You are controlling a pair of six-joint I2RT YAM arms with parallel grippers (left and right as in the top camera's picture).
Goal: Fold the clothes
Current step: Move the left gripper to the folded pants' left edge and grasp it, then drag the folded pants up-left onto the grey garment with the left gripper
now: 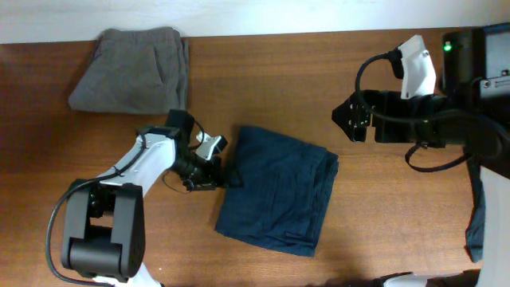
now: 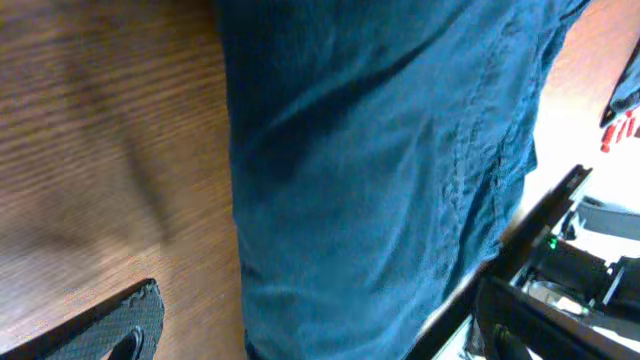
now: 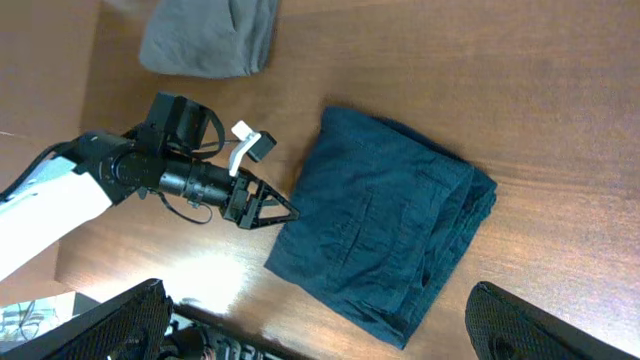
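Note:
The navy-blue shorts (image 1: 279, 191) lie folded into a rough rectangle on the wooden table, right of centre. They also show in the right wrist view (image 3: 385, 225) and fill the left wrist view (image 2: 380, 180). My left gripper (image 1: 225, 171) is low at the shorts' left edge, also seen in the right wrist view (image 3: 280, 210). It is open, with one finger (image 2: 125, 325) on bare wood beside the cloth edge; the other finger is at the bottom right of the left wrist view. My right gripper (image 1: 344, 119) hovers high at the right, open and empty (image 3: 320, 315).
Folded grey shorts (image 1: 131, 70) lie at the back left, also in the right wrist view (image 3: 205, 35). A black part of my right arm, with a green light (image 1: 478, 48), shows at the back right. More cloth hangs at the right edge (image 1: 476, 223).

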